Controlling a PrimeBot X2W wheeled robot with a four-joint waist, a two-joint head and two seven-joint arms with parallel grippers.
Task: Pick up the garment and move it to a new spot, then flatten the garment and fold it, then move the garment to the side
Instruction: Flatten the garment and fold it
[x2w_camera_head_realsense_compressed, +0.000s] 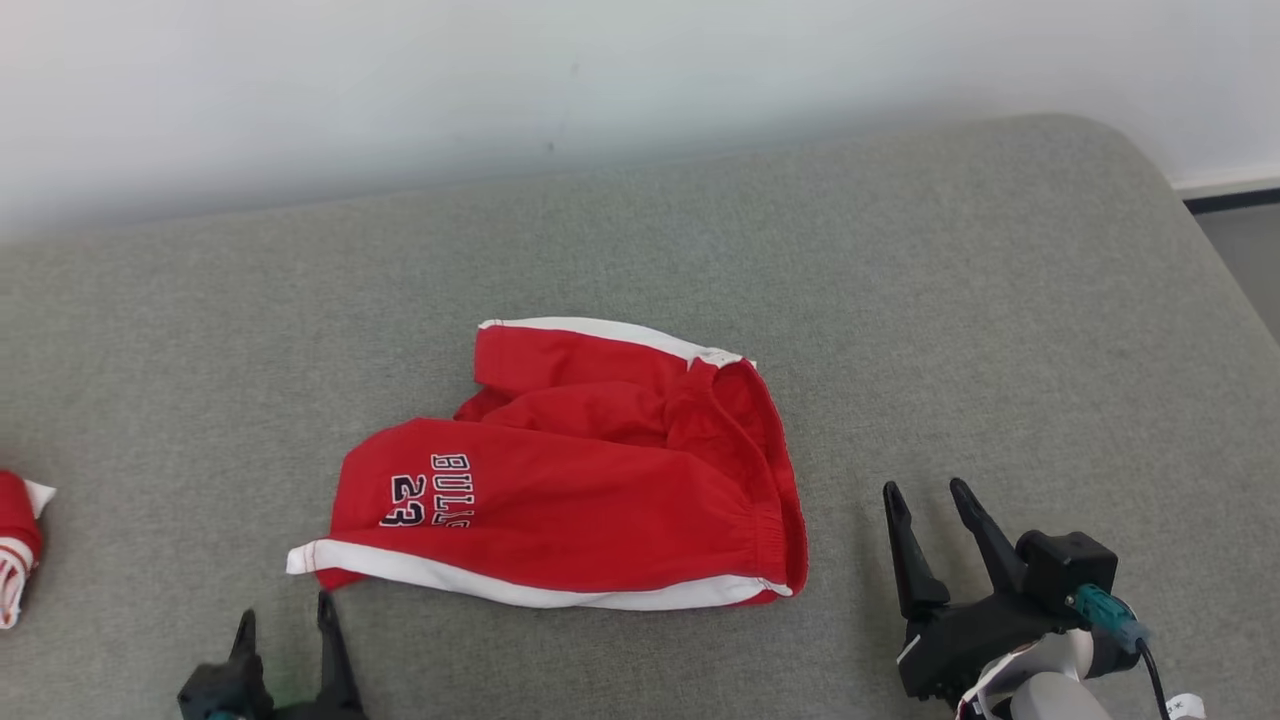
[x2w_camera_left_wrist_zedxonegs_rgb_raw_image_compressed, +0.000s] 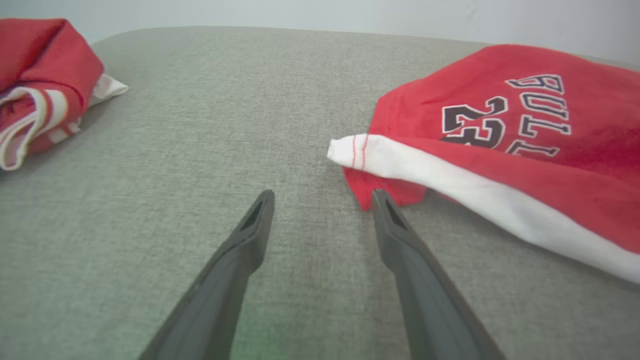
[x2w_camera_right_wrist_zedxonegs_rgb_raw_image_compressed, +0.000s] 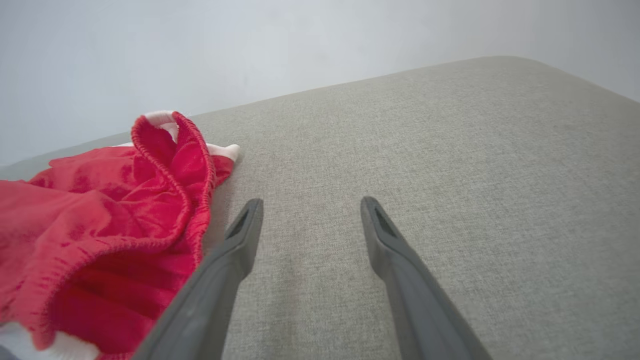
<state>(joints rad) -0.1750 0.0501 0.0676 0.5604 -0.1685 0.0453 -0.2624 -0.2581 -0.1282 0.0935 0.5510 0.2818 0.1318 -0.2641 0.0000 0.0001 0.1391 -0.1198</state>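
The red shorts (x2w_camera_head_realsense_compressed: 570, 500) lay rumpled in the middle of the grey cushion (x2w_camera_head_realsense_compressed: 900, 300), waistband to the right, white-trimmed leg hem to the left. The left gripper (x2w_camera_head_realsense_compressed: 285, 608) sat low just off that hem, jaws spread and empty, one fingertip right beside the red corner. The right gripper (x2w_camera_head_realsense_compressed: 926, 488) hovered near the waistband, jaws spread and empty too. Far left, a red-and-white bundle (x2w_camera_head_realsense_compressed: 15, 540) lay well apart.

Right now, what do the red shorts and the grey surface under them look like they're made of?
The red shorts: soft matte fabric, likely cotton or polyester; it creases loosely and the waistband is gathered by elastic. The grey surface: matte woven upholstery cloth, fine weave visible; rounded corner suggests padding.
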